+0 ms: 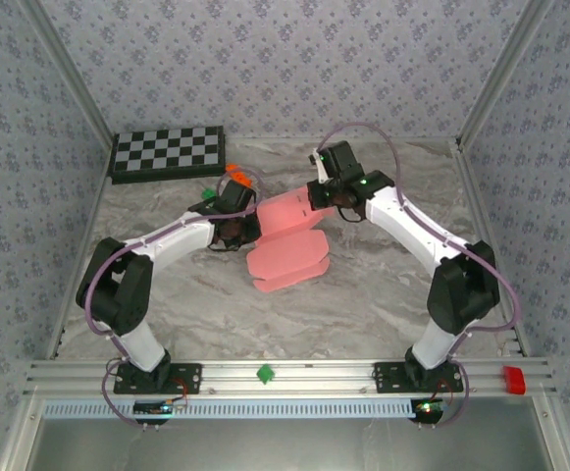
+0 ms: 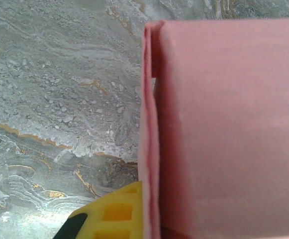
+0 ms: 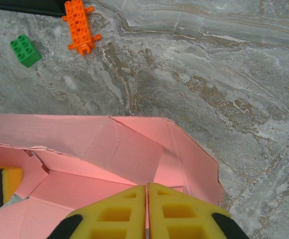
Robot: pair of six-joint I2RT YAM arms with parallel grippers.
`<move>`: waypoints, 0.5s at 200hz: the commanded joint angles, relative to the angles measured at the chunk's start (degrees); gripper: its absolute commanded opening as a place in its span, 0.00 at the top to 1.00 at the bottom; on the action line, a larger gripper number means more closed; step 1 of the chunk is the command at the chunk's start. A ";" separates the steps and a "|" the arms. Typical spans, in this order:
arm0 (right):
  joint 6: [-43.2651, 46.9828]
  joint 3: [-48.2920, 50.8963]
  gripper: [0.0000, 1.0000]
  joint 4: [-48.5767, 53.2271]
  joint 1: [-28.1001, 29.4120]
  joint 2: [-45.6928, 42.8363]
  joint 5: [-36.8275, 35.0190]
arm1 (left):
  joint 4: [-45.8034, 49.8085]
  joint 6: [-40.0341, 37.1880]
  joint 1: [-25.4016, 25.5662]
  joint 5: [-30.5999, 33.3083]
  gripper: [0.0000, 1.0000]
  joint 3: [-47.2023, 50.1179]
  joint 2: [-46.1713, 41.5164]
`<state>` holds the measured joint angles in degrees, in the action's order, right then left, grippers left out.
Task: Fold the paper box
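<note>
The half-formed pink paper box (image 1: 286, 245), cut from thin card with loose rounded flaps, sat near the middle of the grey marbled table (image 1: 392, 294), between the two arms and well in front of the black-and-white checkerboard (image 1: 167, 152). Its upper part was raised off the surface while its lower flaps lay flat. The left gripper (image 1: 243, 224) met it from the left side. In the left wrist view a doubled card edge ran down beside one yellow foam pad (image 2: 115, 215), and the jaws were closed tight, apparently pinching that folded wall. The right gripper (image 1: 326, 196) was at the far right edge of the box. In the right wrist view its yellow pads (image 3: 179, 216) were pressed together with only a hairline pink seam between them, but they were above the card and held nothing. A small orange toy brick (image 3: 80, 25) and a green toy brick (image 3: 25, 50) lay apart on the table beyond the box. The card looked very light and easily bent, stiff only along its creases. It would likely buckle or tear if pulled hard and slide on the smooth table if pushed. The safest holds looked to be close to a crease or on a doubled wall, not out on a single free flap.
</note>
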<state>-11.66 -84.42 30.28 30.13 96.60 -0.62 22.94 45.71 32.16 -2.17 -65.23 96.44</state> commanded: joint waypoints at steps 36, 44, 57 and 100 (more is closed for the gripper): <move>-0.99 -3.71 0.95 2.15 0.28 3.91 -1.20 | 0.79 0.52 -0.15 -1.36 1.00 -1.83 -1.83; -0.90 -4.06 0.95 2.31 0.36 4.42 -0.98 | 0.79 0.52 -0.11 -1.43 1.00 -1.83 -1.87; -0.83 -4.68 0.95 2.89 0.36 5.31 -0.87 | 0.70 0.46 -0.16 -1.68 1.00 -1.87 -1.87; -1.61 -4.45 0.96 2.42 0.52 6.41 0.87 | 0.60 0.48 -0.09 -1.96 1.00 -2.09 -1.87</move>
<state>-12.08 -87.57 31.57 30.30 102.21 -0.75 22.98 45.74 32.16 -2.79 -65.23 96.44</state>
